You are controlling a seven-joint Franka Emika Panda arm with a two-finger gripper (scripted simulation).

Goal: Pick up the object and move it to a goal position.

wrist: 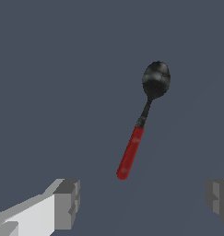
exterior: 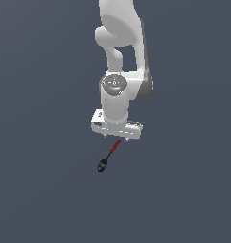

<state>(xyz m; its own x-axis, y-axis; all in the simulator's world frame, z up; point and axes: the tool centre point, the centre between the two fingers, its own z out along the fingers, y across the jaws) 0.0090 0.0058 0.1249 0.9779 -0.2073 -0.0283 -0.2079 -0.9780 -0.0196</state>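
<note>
spoon (wrist: 142, 123) is seen just ahead of gripper (wrist: 141, 200), apart from it; red handle end nearest, long axis pointing away. jaws are spread wide, nothing held.

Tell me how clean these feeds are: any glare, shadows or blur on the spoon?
Exterior view: flat even lighting, no cast shadow, spoon small but sharp below the gripper. Wrist view: spoon crisp, soft highlights on the bowl, no blur; fingers cropped at the edge.
</note>
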